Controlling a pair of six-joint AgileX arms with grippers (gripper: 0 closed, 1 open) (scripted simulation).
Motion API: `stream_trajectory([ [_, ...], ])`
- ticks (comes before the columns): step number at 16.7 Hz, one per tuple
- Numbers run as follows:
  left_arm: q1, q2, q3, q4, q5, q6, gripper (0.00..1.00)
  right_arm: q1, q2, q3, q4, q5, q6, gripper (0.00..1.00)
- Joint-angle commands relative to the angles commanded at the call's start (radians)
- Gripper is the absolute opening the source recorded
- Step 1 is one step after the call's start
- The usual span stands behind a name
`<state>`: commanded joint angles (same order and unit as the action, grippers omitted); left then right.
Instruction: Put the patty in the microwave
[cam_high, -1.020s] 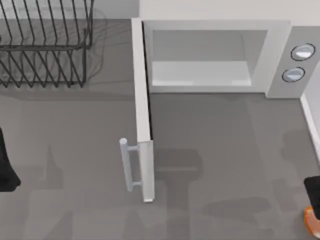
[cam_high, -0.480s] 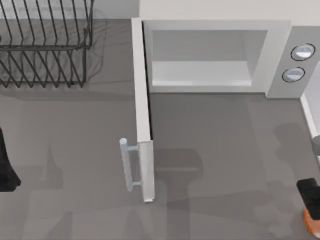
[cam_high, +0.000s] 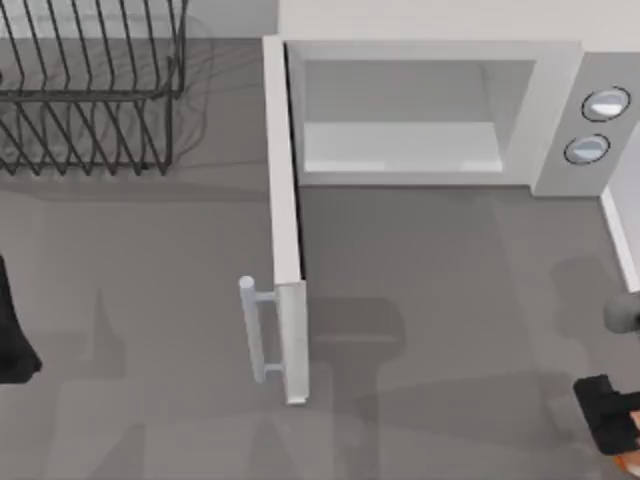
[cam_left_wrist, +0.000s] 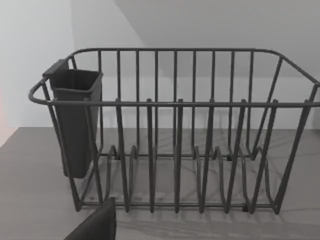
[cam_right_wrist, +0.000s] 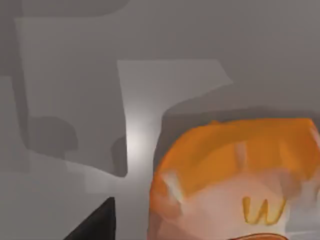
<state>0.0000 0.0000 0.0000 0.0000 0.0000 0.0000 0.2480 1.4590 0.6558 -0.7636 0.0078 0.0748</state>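
The patty (cam_right_wrist: 235, 175) fills much of the right wrist view, an orange disc with pale whitish patches, lying on the grey counter (cam_high: 450, 290). In the top view only a sliver of the patty (cam_high: 628, 462) shows at the near right corner, just under the right gripper (cam_high: 606, 415), a dark block at the picture's right edge. Whether the jaws are pinching the patty or merely over it cannot be told.

The microwave (cam_high: 560, 90) stands at the far right of the counter, well apart from the patty. Its door (cam_high: 284, 220) is swung fully open toward the near side, the silver bar handle (cam_high: 256, 330) on its left face, and the pale cavity (cam_high: 410, 120) is exposed.

A black wire dish rack (cam_left_wrist: 175, 135) with a dark cup holder (cam_left_wrist: 75, 120) sits at the far left corner. The left arm (cam_high: 12, 330) is parked at the left edge.
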Motion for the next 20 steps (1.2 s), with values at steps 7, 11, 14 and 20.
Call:
stream_trajectory([
  [7,0.000,0.000,0.000,0.000,0.000,0.000,1.00,0.001,0.097,-0.091,0.183,0.000,0.003,1.00],
  [11,0.000,0.000,0.000,0.000,0.000,0.000,1.00,0.001,0.097,-0.091,0.183,0.000,0.003,0.85],
  [14,0.000,0.000,0.000,0.000,0.000,0.000,1.00,0.001,0.097,-0.091,0.183,0.000,0.003,0.62],
  [20,0.000,0.000,0.000,0.000,0.000,0.000,1.00,0.001,0.097,-0.091,0.183,0.000,0.003,0.17],
])
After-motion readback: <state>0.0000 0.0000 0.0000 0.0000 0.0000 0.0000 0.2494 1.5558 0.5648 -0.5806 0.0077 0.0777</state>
